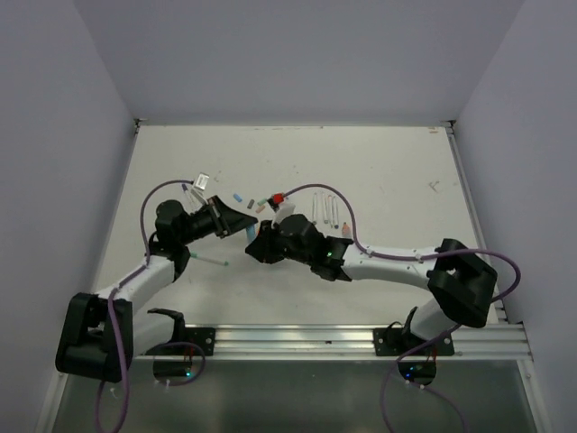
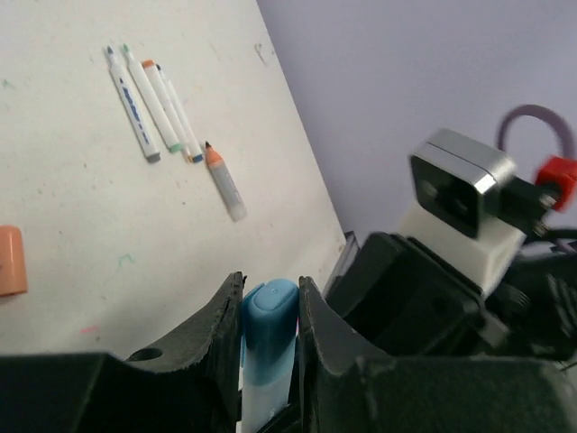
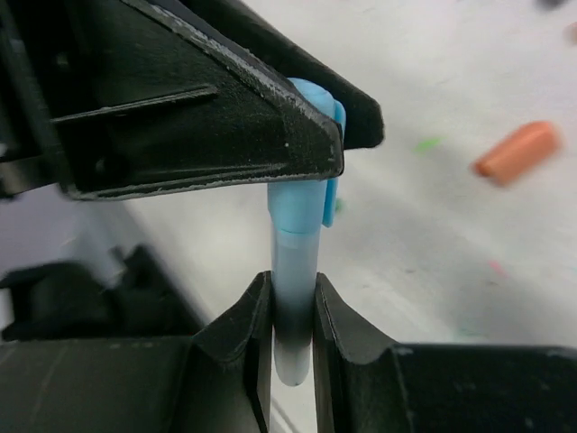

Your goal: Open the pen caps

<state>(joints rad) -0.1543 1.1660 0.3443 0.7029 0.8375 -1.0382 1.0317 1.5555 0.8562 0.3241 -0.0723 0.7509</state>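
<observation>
So your left gripper [image 2: 270, 281] is clamped on the light blue cap [image 2: 269, 325], one finger pressed against each side, with the cap's rounded end poking out just past the fingertips. Your right gripper [image 3: 292, 281] is closed tight on the pale marker barrel [image 3: 293, 257], a bit below the cap's lower edge. The cap sits on the barrel: you can see the seam between the two in the right wrist view, and the cap's clip sticks out beside the left finger. From the top camera the two grippers meet nose to nose over the middle of the table [image 1: 379, 171], with the marker held between them. The orange cap [image 3: 518, 152] lies loose on the table off to the side, well apart from the marker. Further back there's a row of markers [image 2: 153, 104] lying side by side, and one uncapped marker [image 2: 224, 176] with an orange tip just beside that row
</observation>
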